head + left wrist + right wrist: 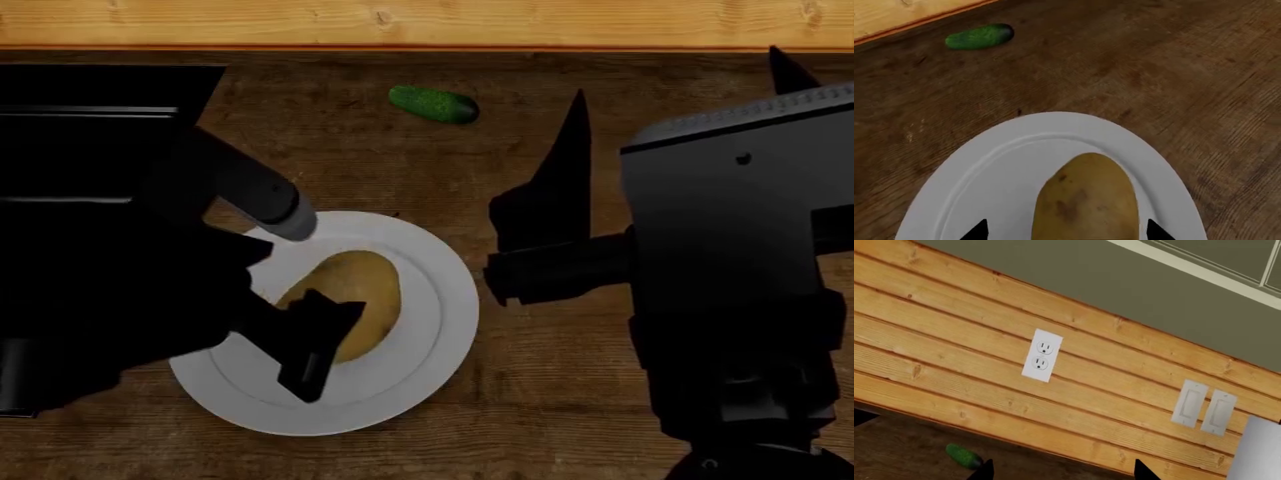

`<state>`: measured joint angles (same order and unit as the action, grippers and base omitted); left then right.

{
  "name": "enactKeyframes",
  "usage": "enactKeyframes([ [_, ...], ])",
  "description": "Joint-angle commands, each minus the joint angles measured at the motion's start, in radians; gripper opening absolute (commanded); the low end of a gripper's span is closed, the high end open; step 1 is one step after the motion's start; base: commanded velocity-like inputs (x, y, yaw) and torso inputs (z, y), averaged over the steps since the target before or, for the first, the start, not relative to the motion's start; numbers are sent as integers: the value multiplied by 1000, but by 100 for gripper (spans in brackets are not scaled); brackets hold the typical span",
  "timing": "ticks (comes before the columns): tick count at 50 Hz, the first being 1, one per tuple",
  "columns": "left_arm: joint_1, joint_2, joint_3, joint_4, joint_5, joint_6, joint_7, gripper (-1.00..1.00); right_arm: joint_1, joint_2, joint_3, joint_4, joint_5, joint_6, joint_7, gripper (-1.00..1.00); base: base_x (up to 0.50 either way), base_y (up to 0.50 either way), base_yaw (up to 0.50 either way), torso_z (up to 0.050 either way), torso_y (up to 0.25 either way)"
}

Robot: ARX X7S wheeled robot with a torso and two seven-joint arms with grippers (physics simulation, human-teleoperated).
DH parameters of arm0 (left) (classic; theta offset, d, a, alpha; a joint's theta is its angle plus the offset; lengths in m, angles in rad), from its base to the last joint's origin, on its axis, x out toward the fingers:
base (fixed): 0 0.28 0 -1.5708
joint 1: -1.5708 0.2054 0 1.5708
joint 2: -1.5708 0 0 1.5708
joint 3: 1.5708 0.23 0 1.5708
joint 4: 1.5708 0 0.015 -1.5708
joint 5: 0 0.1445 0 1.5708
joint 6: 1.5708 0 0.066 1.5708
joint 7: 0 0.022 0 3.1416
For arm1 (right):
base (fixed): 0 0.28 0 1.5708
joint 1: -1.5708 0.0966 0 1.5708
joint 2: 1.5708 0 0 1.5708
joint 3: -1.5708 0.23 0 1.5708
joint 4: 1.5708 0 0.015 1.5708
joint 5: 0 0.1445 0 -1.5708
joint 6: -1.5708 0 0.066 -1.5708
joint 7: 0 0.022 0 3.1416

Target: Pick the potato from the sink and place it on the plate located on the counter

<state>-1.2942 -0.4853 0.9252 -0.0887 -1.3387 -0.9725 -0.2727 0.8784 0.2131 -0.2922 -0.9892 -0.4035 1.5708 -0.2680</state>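
Wood-grain counter (561, 360): oval potato (350, 305) on round plate (441, 330)

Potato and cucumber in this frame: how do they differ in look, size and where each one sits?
The potato is tan-yellow with brown speckles; the cucumber is dark green. The potato is clearly bigger and rounder; the cucumber is small and slim. The potato lies on the white plate, between the jaws of the left gripper; the cucumber lies on the bare counter near the wooden backsplash, with nothing touching it. Both lie on their sides.
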Motion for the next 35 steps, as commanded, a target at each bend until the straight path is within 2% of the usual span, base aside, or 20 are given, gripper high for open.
enactKeyframes([
  [1,26,-14,-44,49,-49,27,-74,100,-37,-8,-13,40,-53,-5,-19,100,0,0,0,0,0],
  [22,78,-200,-188,375,-214,61,-315,100,-56,-23,-14,31,-142,-7,-78,100,0,0,0,0,0],
  [35,116,-269,-235,482,-229,106,-402,100,-60,-53,-60,16,-373,-4,-248,100,0,0,0,0,0],
])
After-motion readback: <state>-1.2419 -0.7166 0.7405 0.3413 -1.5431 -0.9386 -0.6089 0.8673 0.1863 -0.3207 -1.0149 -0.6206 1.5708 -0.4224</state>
